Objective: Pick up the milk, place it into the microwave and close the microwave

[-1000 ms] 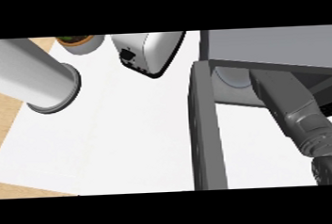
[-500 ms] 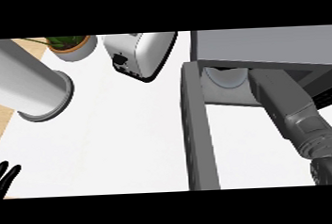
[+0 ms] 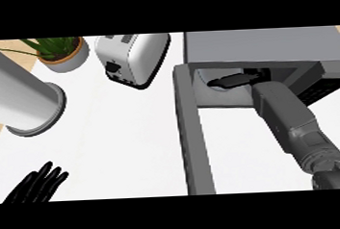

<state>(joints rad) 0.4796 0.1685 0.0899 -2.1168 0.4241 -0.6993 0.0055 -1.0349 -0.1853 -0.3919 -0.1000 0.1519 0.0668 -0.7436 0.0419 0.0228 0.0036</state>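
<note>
The right hand (image 3: 237,80) reaches inside the microwave (image 3: 259,45); whether it holds the milk cannot be told, since the milk is hidden. Pulling back, the forearm could knock the open door (image 3: 195,144) beside it. The left hand (image 3: 37,185) rests open.

The bench (image 3: 124,142) looks smooth, matt white, with pale wood grain at its left edge. The toaster (image 3: 131,55) has a satiny, light metal-like shell. The microwave (image 3: 259,45) is dull grey; its door (image 3: 195,134) equally matt. The plant pot's rim resembles terracotta.

The worktop (image 3: 117,138) is white. The microwave (image 3: 262,45) is grey, the toaster (image 3: 131,55) white, both hands (image 3: 37,185) black. The plant (image 3: 52,44) is green in a grey-white pot (image 3: 67,60) with an orange-brown rim.
</note>
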